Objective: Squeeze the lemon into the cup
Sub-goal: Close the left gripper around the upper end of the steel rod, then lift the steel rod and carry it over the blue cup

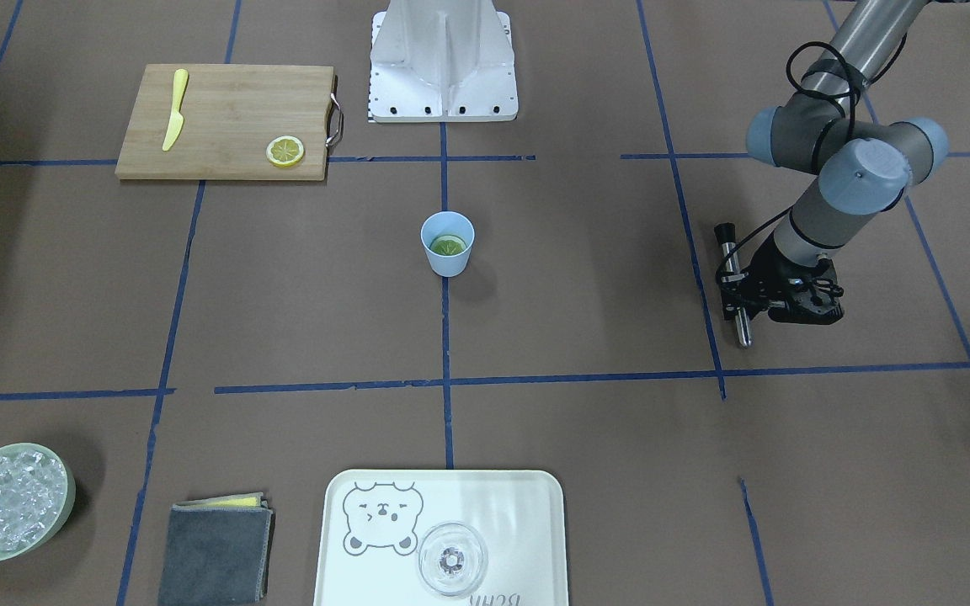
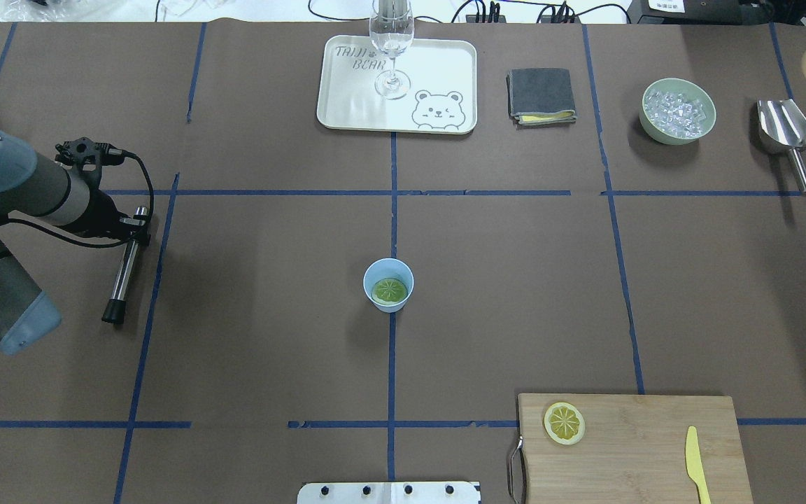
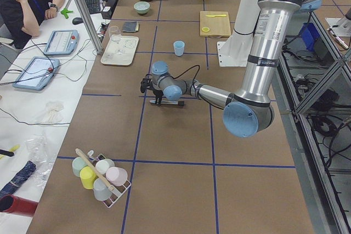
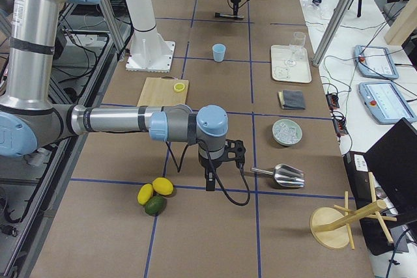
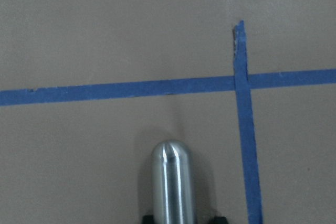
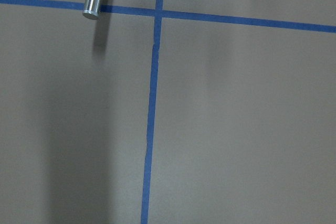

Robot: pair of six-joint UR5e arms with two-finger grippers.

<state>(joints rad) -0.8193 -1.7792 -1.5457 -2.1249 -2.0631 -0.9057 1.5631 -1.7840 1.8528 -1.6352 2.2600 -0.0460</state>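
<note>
cup [image 1: 449, 263]: stands upright at the middle of the table [image 1: 586, 278], on a blue tape line, well apart from both arms.
lemon [image 2: 389, 290]: lies flat inside the cup, low down, looking greenish.
second slice [image 1: 285, 151]: lies flat on the board [image 1: 232, 118], near the corner by its metal handle.
knife [image 1: 174, 109]: lies on the board's other end, apart from the slice.
left gripper [image 1: 738, 293]: pinches a rod [image 2: 123, 273] between its fingers, off to the table's left side, far from the cup.
rod: shiny metal with a black cap at one end. It lies roughly level, and its rounded bare end sticks forward in the left wrist view, near a tape crossing.
right gripper [image 4: 210, 183]: points down at the table's right end, beside the scoop [image 2: 784, 126]. I cannot tell whether its fingers are spread or pressed together.
tray [image 1: 519, 505]: sits at the far edge with a bear print, and the glass [image 1: 451, 560] stands on it.
cloth [image 1: 215, 551]: folded, between the tray and the bowl.
bowl [image 1: 71, 505]: pale green, full of ice.
</note>
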